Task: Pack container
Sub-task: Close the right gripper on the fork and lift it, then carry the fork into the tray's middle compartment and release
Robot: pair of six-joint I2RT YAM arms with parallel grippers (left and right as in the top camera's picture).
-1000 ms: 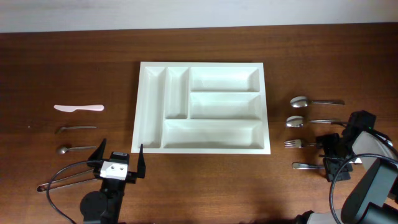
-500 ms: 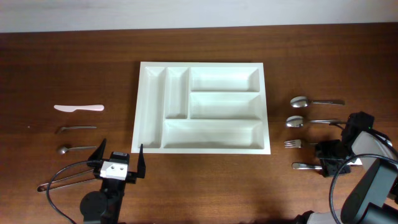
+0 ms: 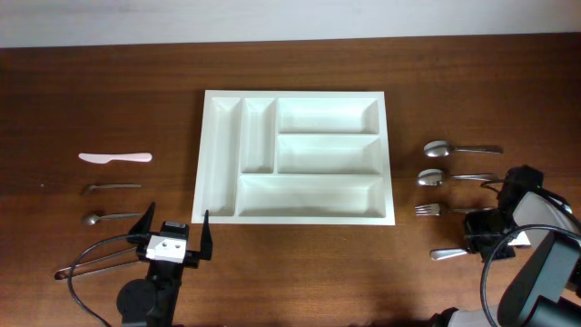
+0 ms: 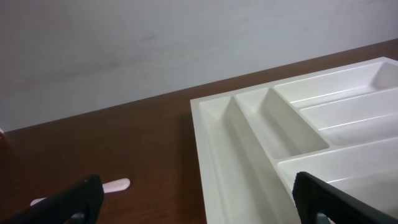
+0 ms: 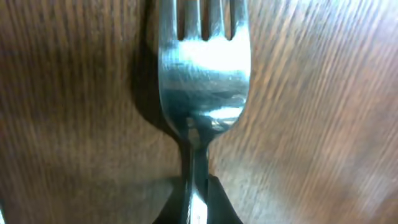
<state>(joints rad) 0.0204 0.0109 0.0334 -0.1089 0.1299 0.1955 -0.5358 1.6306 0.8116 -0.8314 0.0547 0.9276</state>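
Note:
The container (image 3: 295, 94) is a large white tray with five empty compartments, lying mid-table; its far left corner shows in the left wrist view (image 4: 249, 143). A steel fork (image 3: 427, 210) lies on the wood to the tray's right, tines toward the tray. My right gripper (image 3: 479, 223) is shut on the steel utensil in front of the fork; the right wrist view shows that utensil (image 5: 202, 68) close up, its neck pinched between the dark fingers of my right gripper (image 5: 196, 202). My left gripper (image 3: 175, 219) stands open and empty off the tray's front left corner, seen wide apart in its own view (image 4: 199, 200).
Two spoons (image 3: 438, 148) (image 3: 430, 177) lie behind the fork, and another steel utensil (image 3: 447, 253) lies tilted in front of it. Left of the tray are a pink knife (image 3: 113, 157), a dark utensil (image 3: 111, 187) and a small spoon (image 3: 95, 218). Cables (image 3: 91, 259) trail by the left arm.
My right gripper has shut on the steel utensil in front of the fork. The steel utensil in front of the fork has shifted nearer the table's front and turned slightly. The left arm has not moved.

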